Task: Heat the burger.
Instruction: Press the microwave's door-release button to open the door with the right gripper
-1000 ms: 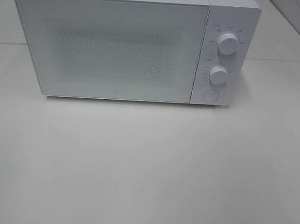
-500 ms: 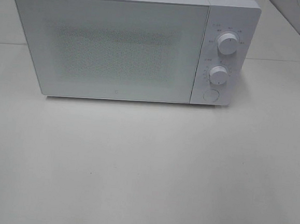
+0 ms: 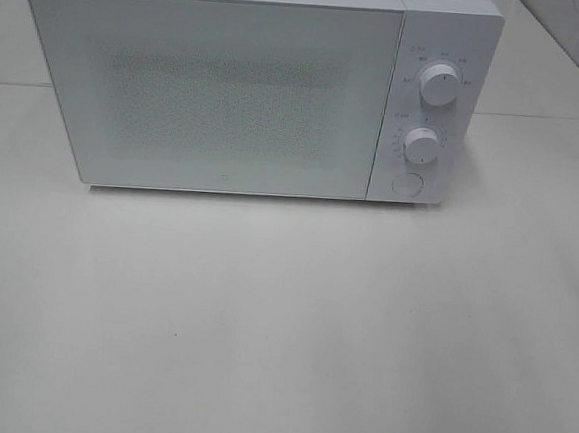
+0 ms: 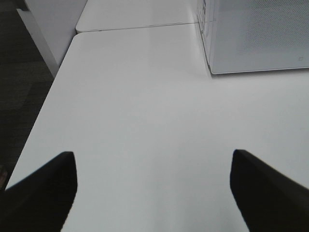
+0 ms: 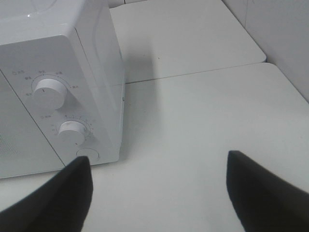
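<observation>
white microwave (image 3: 219,91) shut tight, can't see inside, sitting just ahead of left gripper (image 4: 152,159) and right gripper (image 5: 158,157), both spread wide, empty

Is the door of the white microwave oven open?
No, the door of the white microwave oven sits flush with its front, fully shut.

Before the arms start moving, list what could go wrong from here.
1. The microwave door is shut; the right gripper, open and near the round button, could hit the lower knob just above it instead.
2. No burger shows in any view, so the arms may have nothing to load once the door opens.
</observation>
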Robot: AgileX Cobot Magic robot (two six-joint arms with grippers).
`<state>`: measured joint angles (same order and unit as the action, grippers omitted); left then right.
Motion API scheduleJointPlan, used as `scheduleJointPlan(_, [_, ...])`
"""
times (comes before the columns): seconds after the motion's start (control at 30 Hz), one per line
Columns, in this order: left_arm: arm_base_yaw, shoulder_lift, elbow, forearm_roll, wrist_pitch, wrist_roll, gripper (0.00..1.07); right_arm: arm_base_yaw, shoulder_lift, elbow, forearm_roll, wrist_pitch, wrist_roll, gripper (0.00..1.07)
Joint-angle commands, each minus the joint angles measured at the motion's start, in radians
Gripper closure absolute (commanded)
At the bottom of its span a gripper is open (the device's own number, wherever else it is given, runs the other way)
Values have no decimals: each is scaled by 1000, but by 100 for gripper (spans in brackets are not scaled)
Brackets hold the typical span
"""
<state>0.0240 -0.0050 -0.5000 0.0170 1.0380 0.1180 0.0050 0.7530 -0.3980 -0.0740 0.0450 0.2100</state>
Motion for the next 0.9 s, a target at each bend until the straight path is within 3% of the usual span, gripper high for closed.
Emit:
scheduleJointPlan(0.03, [2,-19,2,-1,-2,-6,26,-2,96,0,0,-131,50,45])
scheduleJointPlan(0.17, [2,-19,2,-1,-2,-6,26,-2,167,0,0,-206,86,55])
scheduleJointPlan(0.43, [2,-19,2,-1,-2,-6,26,-2,333,0,-1,-403,329,90])
scheduleJointPlan(0.7, [2,-19,2,-1,-2,-6,26,-2,438,23,-85,-551,546,107])
scheduleJointPlan(0.9, [2,-19,2,-1,-2,-6,26,-2,503,92,-137,-728,864,107])
